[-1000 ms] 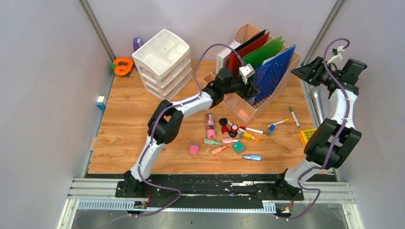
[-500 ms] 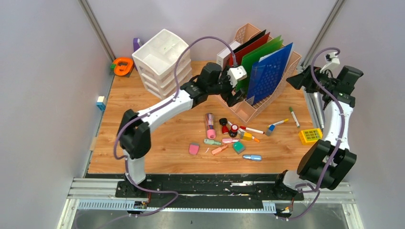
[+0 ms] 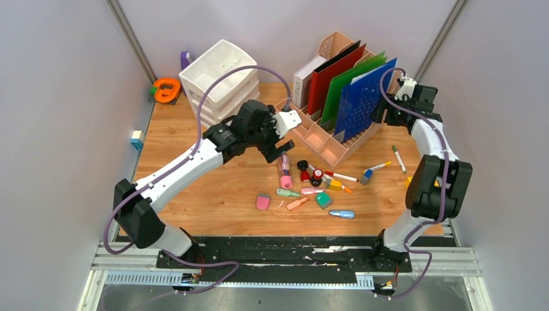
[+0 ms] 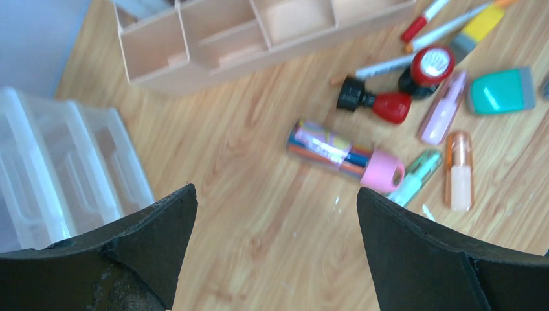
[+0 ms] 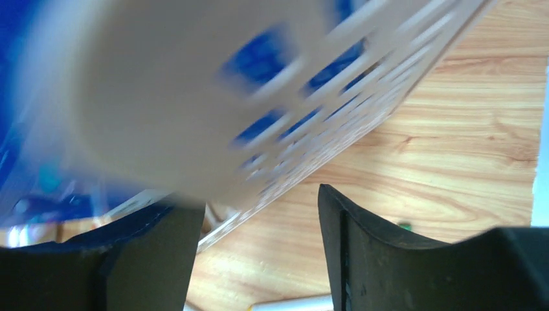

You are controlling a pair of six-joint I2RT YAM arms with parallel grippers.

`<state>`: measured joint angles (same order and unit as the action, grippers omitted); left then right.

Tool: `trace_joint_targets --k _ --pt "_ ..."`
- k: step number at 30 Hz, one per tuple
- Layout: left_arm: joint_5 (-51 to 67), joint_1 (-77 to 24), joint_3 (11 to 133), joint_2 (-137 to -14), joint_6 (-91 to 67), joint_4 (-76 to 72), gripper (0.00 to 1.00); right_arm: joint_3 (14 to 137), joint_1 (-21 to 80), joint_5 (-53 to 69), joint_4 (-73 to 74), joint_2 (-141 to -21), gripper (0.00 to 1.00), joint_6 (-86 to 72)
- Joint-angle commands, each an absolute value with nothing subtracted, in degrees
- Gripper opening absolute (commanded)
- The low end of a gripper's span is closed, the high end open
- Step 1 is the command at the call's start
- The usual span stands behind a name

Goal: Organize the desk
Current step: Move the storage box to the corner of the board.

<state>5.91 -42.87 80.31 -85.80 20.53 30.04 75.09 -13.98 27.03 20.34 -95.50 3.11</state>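
left gripper (image 4: 275, 197): jaws wide apart, empty | desk (image 3: 175, 162) beneath | pink-capped tube (image 4: 346, 155) just ahead, drawer unit (image 4: 58, 175) to its left | right gripper (image 5: 259, 207): jaws apart, file rack (image 3: 330, 152) wall blurred, close ahead-left

We looked down on the whole worktop (image 3: 188, 175) from above and behind the arm bases (image 3: 178, 251). Our left wrist camera faced down between the fingers of the left gripper (image 4: 275, 194), well above the wood, sharing the pink-capped tube (image 4: 346, 157) and file rack (image 4: 259, 32) with the overhead view. Our right wrist camera sat very near that rack's lattice wall, blurred.
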Motion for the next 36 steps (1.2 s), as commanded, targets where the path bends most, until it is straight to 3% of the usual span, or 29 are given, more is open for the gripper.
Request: trace_joint_targets --k 1,5,9,14,17,19,23,31,36 --pt "2.68 -40.80 76.63 -80.58 21.64 31.59 1.00 84.08 -13.37 18.58 17.97 -101.36 0.60 3.63" --pt "0.36 -39.93 72.95 -77.53 22.51 29.67 1.00 93.65 -13.35 15.70 20.16 -108.14 0.46 5.03" --pt "-1.14 -39.33 70.72 -75.99 23.22 28.82 1.00 103.72 -13.41 11.64 22.22 -114.34 0.40 8.48" --pt "-3.52 -39.04 69.38 -75.74 24.26 28.51 1.00 115.88 -13.58 3.41 23.17 -120.66 0.44 14.95" --pt "-5.02 -38.69 68.98 -75.92 24.52 28.44 1.00 117.51 -13.74 3.61 23.53 -120.19 0.56 16.45" --pt "-5.12 -38.16 68.85 -75.83 24.34 28.54 1.00 114.54 -13.80 7.09 23.58 -116.57 0.65 16.25" --pt "-3.97 -36.04 68.97 -75.44 23.56 28.79 1.00 103.12 -13.61 16.37 23.95 -105.69 0.73 15.05" --pt "-0.87 -31.44 71.37 -75.16 21.80 31.72 1.00 77.93 -13.24 23.35 24.58 -87.79 0.77 14.25" --pt "-0.53 -30.15 72.15 -75.23 21.36 32.05 1.00 65.98 -11.40 24.25 21.73 -84.35 0.77 12.96"
